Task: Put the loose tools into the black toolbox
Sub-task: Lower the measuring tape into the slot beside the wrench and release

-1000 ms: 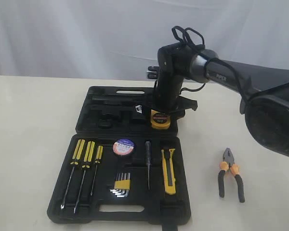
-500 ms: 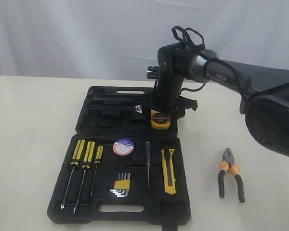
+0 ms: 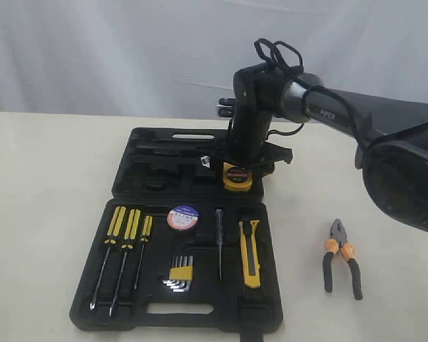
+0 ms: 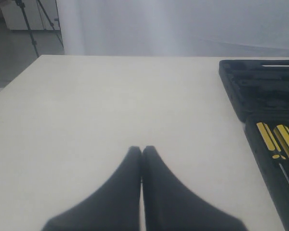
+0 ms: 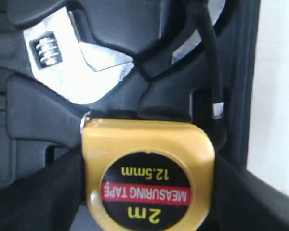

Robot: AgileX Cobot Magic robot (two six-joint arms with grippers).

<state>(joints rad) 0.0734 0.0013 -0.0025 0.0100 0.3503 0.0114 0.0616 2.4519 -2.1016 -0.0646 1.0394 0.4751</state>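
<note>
White curtain (image 3: 93, 50) behind, plain beige table (image 3: 36, 214) underneath, nothing fancy. Far left, the left gripper (image 4: 141, 149) hangs over bare tabletop with its fingers pressed together, holding nothing. Next over is the black toolbox (image 3: 221, 313), lying open. Its near half has the screwdrivers (image 3: 128, 228), the black tape roll (image 3: 183, 216), the hex keys (image 3: 180, 274) and the yellow-black utility knife (image 3: 250, 253), all sitting in their slots. At the right end of the far half, the right gripper (image 3: 237, 171) is down over the yellow tape measure (image 3: 237, 177). Its fingers are spread wide, one against each side, so it looks gripped. I'd say this is the drop-off step for the tape measure, and it looks pretty much seated. Next it needs to let go and lift straight up so it doesn't drag the thing back out. Then it's on to the orange-and-black pliers (image 3: 342, 263), lying on the table well right of the box. Looks like the only tool left out.
</note>
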